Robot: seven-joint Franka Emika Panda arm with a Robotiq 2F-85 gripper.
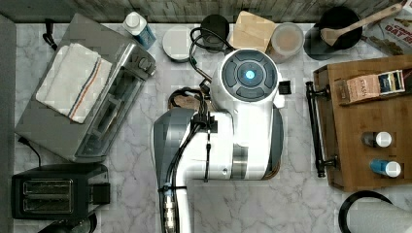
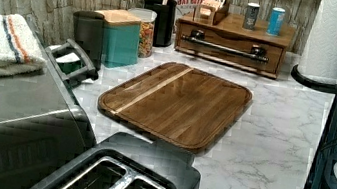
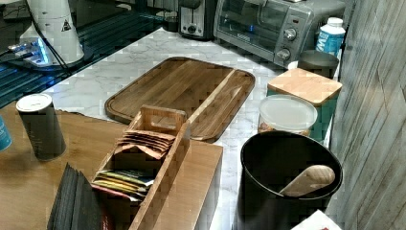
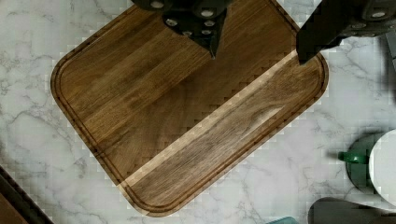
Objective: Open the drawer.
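Observation:
The drawer point(image 2: 225, 38) is the front of a medium-brown wooden box point(image 1: 359, 126) at the top view's right and at the back of the left view. Its front sits flush with the box. A long slim black bar handle point(image 1: 315, 128) point(image 2: 226, 49) runs across it on two posts. My gripper point(image 4: 258, 55) hangs open above the dark wooden cutting board point(image 4: 187, 107), with nothing between its two black fingers point(image 4: 212, 35). In the top view my white arm point(image 1: 233, 126) stands over the board, to the left of the handle and apart from it.
A silver toaster oven point(image 1: 82, 97) with a folded towel point(image 1: 70, 80) and a black toaster point(image 1: 53, 196) fill the top view's left. Jars and a black utensil pot point(image 3: 287, 177) line the wall. A tea box point(image 3: 143, 163) and two cans point(image 1: 384, 140) stand on the box. A paper towel roll point(image 2: 334, 38) stands beside it.

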